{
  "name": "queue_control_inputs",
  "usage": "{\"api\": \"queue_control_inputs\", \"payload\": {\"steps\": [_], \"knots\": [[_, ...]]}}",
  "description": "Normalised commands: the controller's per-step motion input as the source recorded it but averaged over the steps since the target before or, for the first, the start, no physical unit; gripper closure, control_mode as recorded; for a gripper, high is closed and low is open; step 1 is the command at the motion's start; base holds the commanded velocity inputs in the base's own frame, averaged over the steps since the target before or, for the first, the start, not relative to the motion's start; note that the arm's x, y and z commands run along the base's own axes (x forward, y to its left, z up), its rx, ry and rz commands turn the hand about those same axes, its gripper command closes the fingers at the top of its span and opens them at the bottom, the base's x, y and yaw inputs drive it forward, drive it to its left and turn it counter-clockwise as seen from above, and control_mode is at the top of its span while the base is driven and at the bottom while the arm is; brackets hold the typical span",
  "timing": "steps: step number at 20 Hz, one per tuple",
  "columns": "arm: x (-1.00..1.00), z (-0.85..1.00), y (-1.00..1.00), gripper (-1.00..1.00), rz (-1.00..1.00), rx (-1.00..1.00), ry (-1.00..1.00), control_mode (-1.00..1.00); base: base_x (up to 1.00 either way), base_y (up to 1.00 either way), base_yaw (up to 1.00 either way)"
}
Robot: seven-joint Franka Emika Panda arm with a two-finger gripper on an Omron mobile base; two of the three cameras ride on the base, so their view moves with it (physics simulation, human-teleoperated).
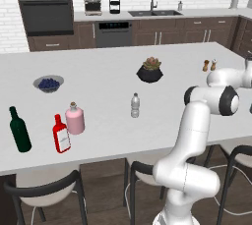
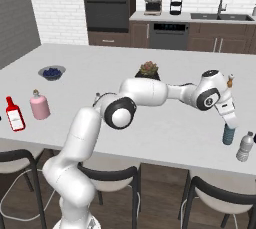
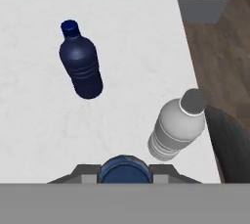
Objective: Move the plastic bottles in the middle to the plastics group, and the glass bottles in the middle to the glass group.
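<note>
My gripper (image 2: 231, 121) is shut on the cap end of the blue-tinted plastic bottle (image 2: 228, 134), which stands upright low over the counter's right front corner. In the hand view its blue cap (image 3: 124, 168) sits between my fingers. Beside it stand a dark blue bottle (image 3: 80, 66) and a pale grey bottle (image 3: 178, 127). A small clear plastic bottle (image 1: 135, 105) stands mid-counter. At the left, the flat red glass bottle (image 1: 61, 134) stands next to the squat pink bottle (image 1: 75, 119) and near the dark green wine bottle (image 1: 19, 129).
A bowl of blueberries (image 1: 48, 83) and a potted plant (image 1: 149, 70) stand farther back on the white counter (image 1: 108, 62), with two small shakers (image 1: 209, 65) at the right. Dark stools (image 2: 220, 198) line the front edge. The counter's right edge (image 3: 190, 66) is close to the bottles.
</note>
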Motion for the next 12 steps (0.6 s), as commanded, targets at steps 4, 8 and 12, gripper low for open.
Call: {"api": "queue_control_inputs", "payload": {"steps": [4, 8, 12], "knots": [[0.0, -0.55, 0.0, 1.0, 0.0, 0.0, -0.02, -1.0, 0.0, 0.0, 0.0], [0.0, -0.4, 0.0, 1.0, 0.0, 0.0, -0.02, -1.0, 0.0, 0.0, 0.0], [0.0, -0.31, 0.0, 1.0, 0.0, 0.0, -0.01, -1.0, 0.0, 0.0, 0.0]]}}
